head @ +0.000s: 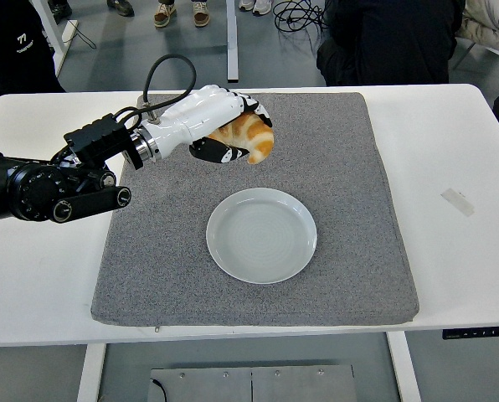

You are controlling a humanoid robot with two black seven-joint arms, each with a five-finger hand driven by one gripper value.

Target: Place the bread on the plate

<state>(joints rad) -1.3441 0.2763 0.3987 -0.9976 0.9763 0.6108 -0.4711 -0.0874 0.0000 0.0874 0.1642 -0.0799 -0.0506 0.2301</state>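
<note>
Bread: the bread point(251, 138) is a golden-brown piece with paler stripes, sitting in the upper middle of the frame, held up in my left hand above the grey mat.

My left hand: my left hand point(220, 126) is white-shelled with dark fingertips, curled closed around the bread; the fingers point(224, 152) wrap under and along its left side, and the right end of the bread sticks out past them.

My left arm: it comes in from the left edge of the frame, black, with a dark cable looping up over the wrist, and reaches across the bench onto the upper left part of the mat.

Plate: the plate point(261, 235) is round and pale blue-white, lying flat at the middle of the frame, below and slightly right of the bread, apart from it, with nothing on it.

Mat: the grey mat point(342, 167) is a thick square pad covering the middle of the bench, and the plate rests on it.

Bench: the bench point(450, 134) is white; a small pale strip of tape point(458, 201) lies on it at the right of the frame.

Background: people's legs and shoes show along the top edge.
</note>
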